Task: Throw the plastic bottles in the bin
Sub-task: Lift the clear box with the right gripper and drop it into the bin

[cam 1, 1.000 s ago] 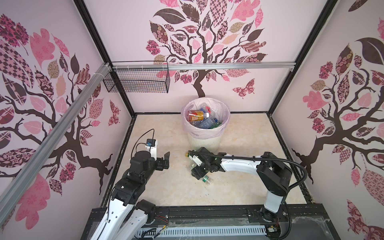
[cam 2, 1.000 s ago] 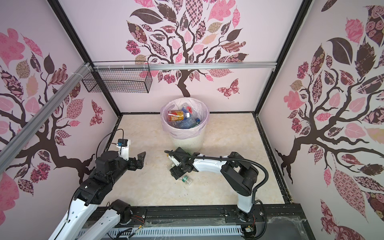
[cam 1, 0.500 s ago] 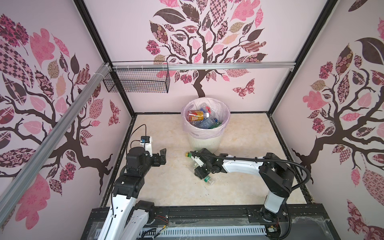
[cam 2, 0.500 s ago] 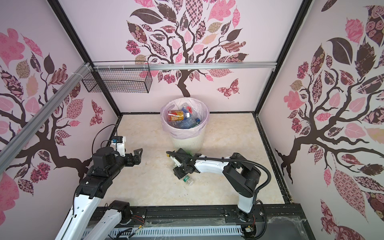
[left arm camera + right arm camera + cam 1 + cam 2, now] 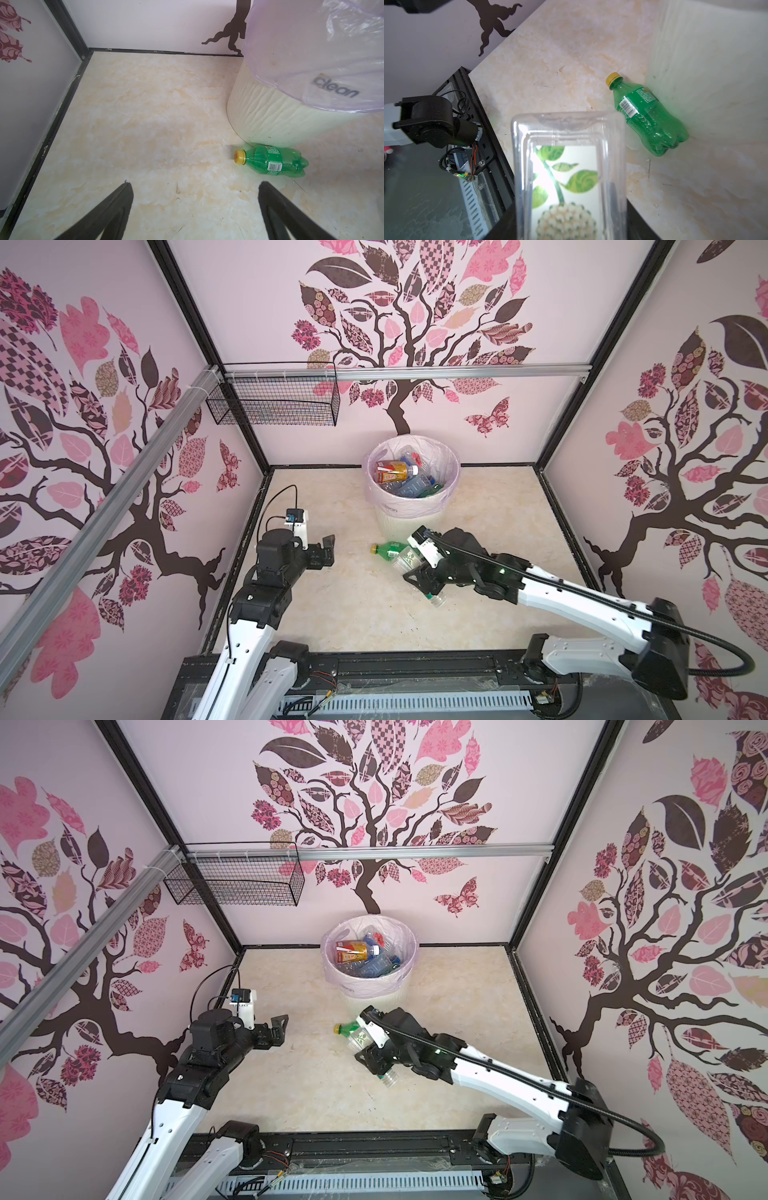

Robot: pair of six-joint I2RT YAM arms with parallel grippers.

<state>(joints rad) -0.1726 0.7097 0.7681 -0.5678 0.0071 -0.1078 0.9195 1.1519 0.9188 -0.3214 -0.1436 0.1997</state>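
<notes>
Now, right pincer (image 5: 419, 574) clamped on clear bottle (image 5: 569, 166), left pincer (image 5: 194, 185) spread wide, empty, green bottle (image 5: 272, 161) lying beside bin (image 5: 270, 116).

Right gripper (image 5: 415, 572) has closed on the clear plastic bottle with a green-leaf label (image 5: 569, 158) and drawn it slightly rightward. Left gripper (image 5: 195, 184) has shifted slightly toward the back wall.

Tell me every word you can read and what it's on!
"clean": on the translucent pale pink plastic bag lining the round cream-white ribbed bin.
Green plastic bottle with yellow cap: label and barcode too small to read.
Amber plastic bottle with red label, in the bin: blurred.
Clear plastic bottle, leaf-picture label: no words show.
</notes>
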